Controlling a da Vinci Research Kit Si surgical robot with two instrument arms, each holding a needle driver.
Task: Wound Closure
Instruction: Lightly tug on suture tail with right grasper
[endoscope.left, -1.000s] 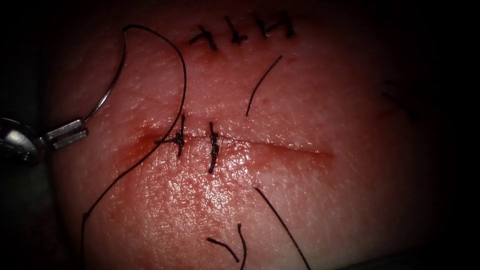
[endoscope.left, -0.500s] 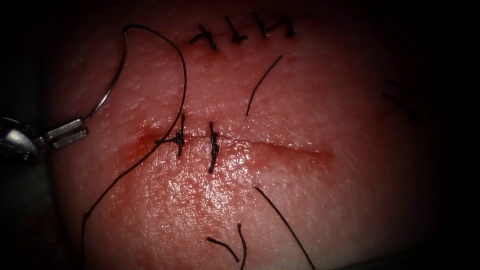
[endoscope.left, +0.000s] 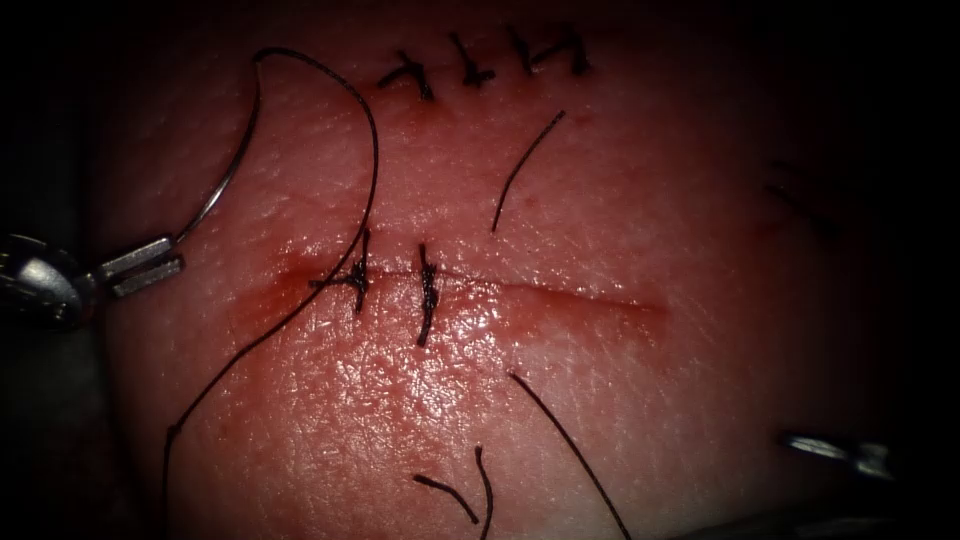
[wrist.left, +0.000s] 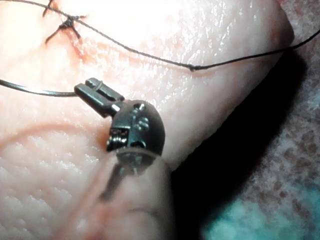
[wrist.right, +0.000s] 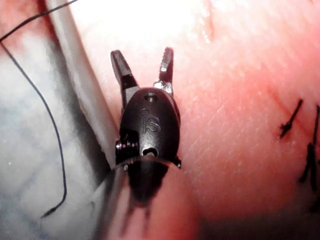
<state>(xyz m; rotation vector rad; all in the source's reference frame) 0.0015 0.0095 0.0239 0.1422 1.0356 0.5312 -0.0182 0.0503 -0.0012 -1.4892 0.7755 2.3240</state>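
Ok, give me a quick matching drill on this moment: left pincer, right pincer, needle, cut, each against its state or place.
1 left pincer
2 right pincer
3 needle
4 cut

a jaws open, holding nothing
b out of the tissue, arching upward from the left pincer
c shut on the needle's end
d two stitches across its left part

Pairs: 1-c, 2-a, 3-b, 4-d

The only readable marking is on the right tool (wrist.right: 143, 62): the letters "IS" stand embossed on its dark wrist housing, just below a small round pin. Nothing legible shows on the left tool (wrist.left: 97, 92), nor on the tissue (endoscope.left: 560, 400).
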